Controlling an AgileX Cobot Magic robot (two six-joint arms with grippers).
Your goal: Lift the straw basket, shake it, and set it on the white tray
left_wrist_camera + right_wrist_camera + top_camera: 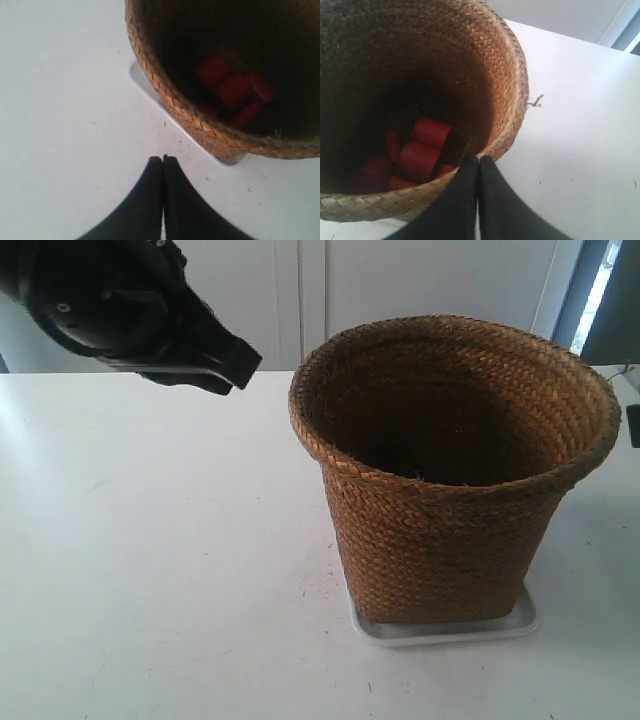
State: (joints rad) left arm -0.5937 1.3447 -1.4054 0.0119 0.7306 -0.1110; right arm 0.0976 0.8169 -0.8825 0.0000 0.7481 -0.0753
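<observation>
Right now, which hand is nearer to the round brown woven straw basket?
The right hand: its closed tips sit right at the braided rim of the straw basket. The left hand is closed over the white table, apart from the rim.

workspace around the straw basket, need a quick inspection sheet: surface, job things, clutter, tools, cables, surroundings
surface: white table, a few small dark specks
job's things: straw basket upright, standing on the white tray; the tray's edge shows around its base
clutter: red cylinders lying in the basket's bottom; a loose straw strand sticks out at its rim
tools: left tool shut, empty, over the table beside the basket; right tool shut, empty, by the basket's rim, contact cannot be told
cables: nothing seen
surroundings: pale panelled wall behind the table; window frame at the exterior view's upper right
</observation>
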